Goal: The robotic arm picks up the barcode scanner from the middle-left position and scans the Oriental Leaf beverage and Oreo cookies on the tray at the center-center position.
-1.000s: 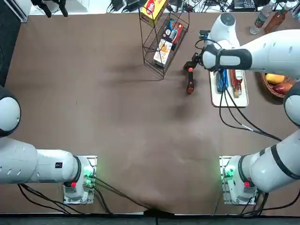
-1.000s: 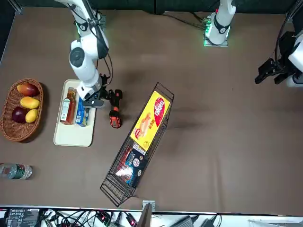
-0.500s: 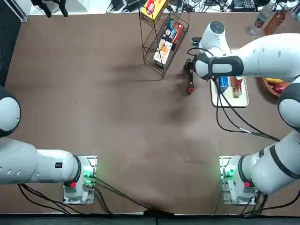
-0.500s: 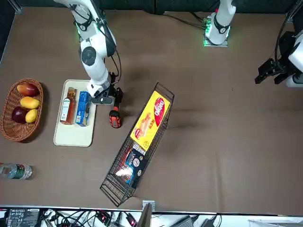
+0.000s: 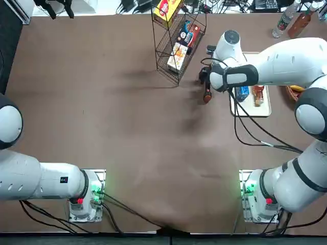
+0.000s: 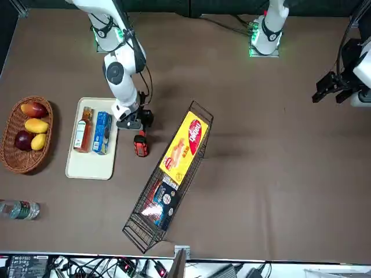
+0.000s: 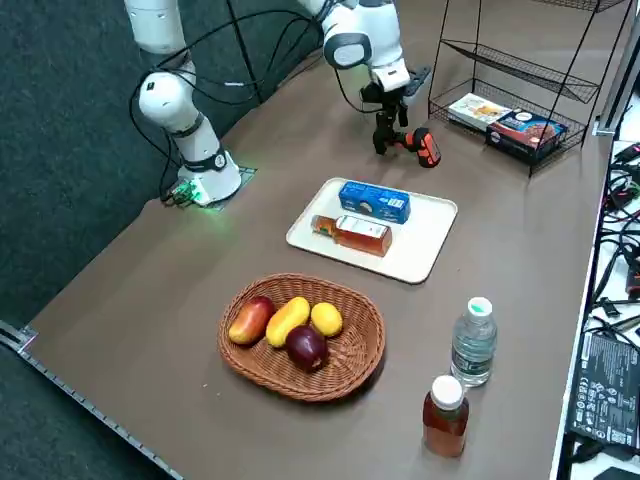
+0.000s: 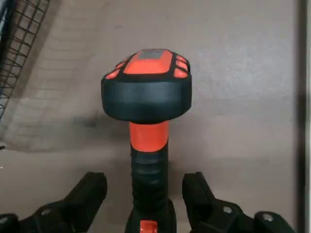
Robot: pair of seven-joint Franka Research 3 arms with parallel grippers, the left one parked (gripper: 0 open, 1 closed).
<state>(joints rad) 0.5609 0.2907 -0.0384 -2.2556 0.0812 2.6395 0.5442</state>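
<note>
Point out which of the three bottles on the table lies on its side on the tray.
The reddish-brown bottle with the white label, next to the blue pack; the clear bottle and the other brown one stand off the tray.

The white, rounded right arm (image 5: pixel 286 62) has black joint bands (image 5: pixel 308 176), black cables (image 5: pixel 288 148) and, at its end, a black right claw (image 8: pixel 144 179).

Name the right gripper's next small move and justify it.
Probably close the right gripper on the barcode scanner's handle: the handle stands between the two fingers, which are open with a gap on each side.
</note>
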